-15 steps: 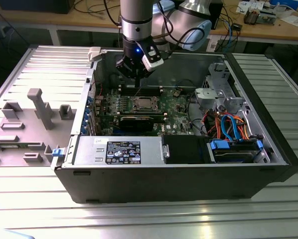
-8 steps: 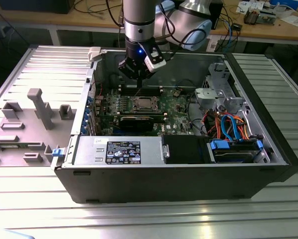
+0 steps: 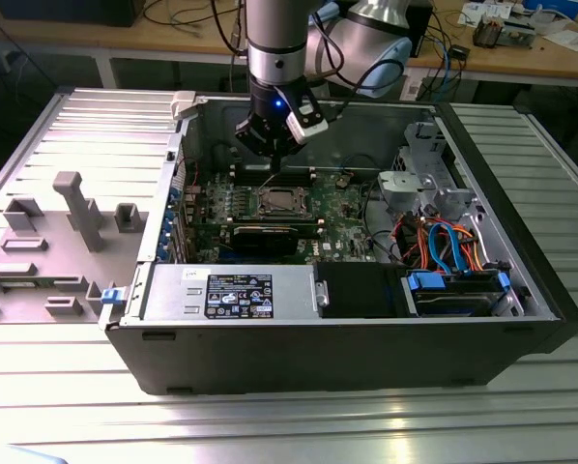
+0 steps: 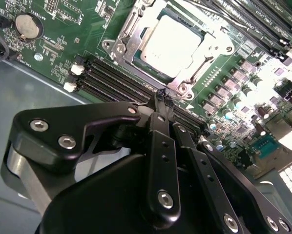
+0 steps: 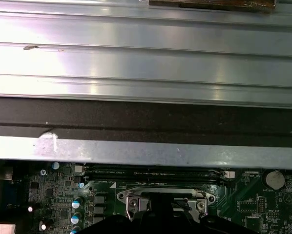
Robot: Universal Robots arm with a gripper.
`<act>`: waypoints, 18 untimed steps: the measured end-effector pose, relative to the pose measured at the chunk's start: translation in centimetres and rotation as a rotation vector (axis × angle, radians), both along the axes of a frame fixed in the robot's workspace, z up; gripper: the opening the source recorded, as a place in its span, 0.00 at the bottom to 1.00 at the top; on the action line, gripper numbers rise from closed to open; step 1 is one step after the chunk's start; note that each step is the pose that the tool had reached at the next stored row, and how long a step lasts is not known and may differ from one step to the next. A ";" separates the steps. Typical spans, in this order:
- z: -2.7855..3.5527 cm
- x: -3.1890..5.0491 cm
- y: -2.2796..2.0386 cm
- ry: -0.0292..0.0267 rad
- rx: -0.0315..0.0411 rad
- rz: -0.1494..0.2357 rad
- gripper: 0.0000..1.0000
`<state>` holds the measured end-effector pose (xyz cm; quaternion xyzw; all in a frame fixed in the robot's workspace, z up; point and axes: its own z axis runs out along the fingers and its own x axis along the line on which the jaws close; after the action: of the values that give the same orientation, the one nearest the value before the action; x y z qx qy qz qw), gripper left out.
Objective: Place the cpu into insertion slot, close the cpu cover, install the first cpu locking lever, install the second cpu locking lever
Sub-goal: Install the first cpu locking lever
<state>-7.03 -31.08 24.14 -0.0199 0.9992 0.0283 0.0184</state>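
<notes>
Second wrist view: black fingers (image 4: 161, 100) pressed together with nothing between them; gripper (image 4: 161, 93) tips hang just beside one corner of the insertion slot (image 4: 136, 27), over the near row of memory slots (image 4: 107, 80); contact with the board cannot be judged. The cpu (image 4: 171, 43) lies flat inside the slot, dull silver top facing up; the cpu cover (image 4: 207, 46) lies down around it, a silver frame with the chip showing through its window; a thin wire lever stands up off the frame toward the gripper tips, not latched. Green circuit board (image 4: 63, 44) surrounds the socket; a round coin battery (image 4: 28, 26) sits near one corner. Exterior view: gripper (image 3: 273, 162) hangs from the arm (image 3: 277, 39) just behind the slot (image 3: 281, 201), inside the open computer case (image 3: 318, 329); the case lies on a ribbed metal table (image 3: 270, 425); a grey moulded fixture (image 3: 76, 208) lies at the exterior view's left; coloured cables (image 3: 444, 242) bunch at the exterior view's right.
</notes>
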 end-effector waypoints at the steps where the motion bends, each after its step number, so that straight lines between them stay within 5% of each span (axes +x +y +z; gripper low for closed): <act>1: -0.01 0.01 0.00 -0.0002 0.0002 0.000 0.11; 18: -0.02 -1.62 0.00 -0.0002 0.0002 0.000 0.11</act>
<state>-8.66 -31.08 24.12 -0.0200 0.9992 0.0284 0.0185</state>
